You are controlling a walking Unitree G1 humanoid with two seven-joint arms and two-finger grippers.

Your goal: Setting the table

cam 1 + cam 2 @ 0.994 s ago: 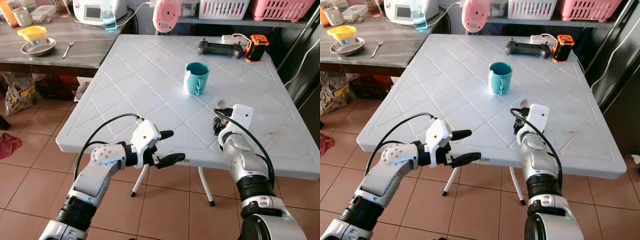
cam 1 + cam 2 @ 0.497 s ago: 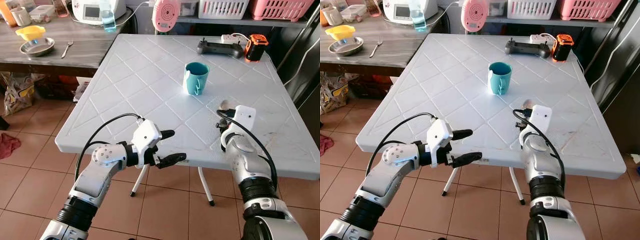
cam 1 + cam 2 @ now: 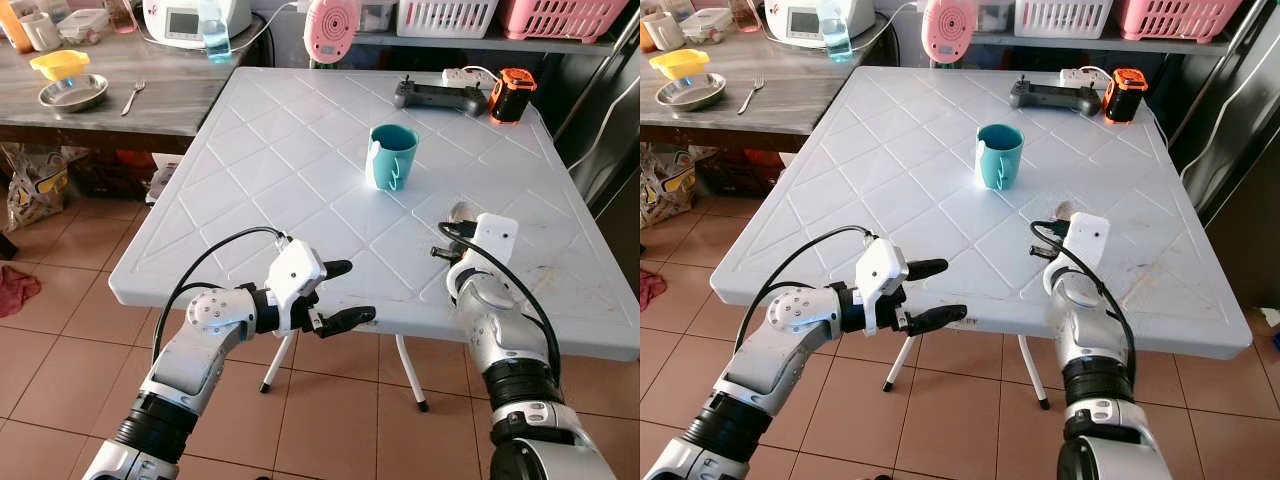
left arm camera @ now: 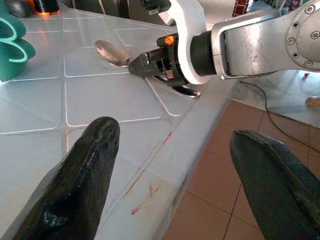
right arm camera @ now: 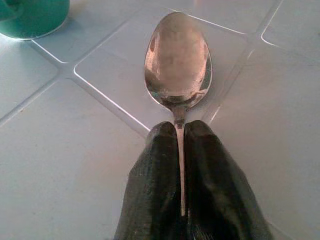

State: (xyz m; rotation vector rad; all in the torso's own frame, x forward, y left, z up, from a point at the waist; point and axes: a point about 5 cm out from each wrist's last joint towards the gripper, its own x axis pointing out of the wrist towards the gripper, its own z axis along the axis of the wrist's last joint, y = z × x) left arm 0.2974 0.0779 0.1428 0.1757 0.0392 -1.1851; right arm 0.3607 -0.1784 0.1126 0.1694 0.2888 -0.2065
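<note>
1. My right claw (image 5: 181,145) pinches the thin handle of a shiny metal spoon (image 5: 178,60), both fingers pressed against it.
2. The spoon's bowl lies over the white plastic table with a diamond-grid top (image 3: 280,160), near its front right part, with the teal ceramic mug (image 3: 391,156) standing a little further in.
3. My left claw (image 3: 340,294) hangs at the table's front edge, its fingers spread and holding nothing.

L gripper (image 3: 340,294) open, R gripper (image 5: 181,145) clamped
</note>
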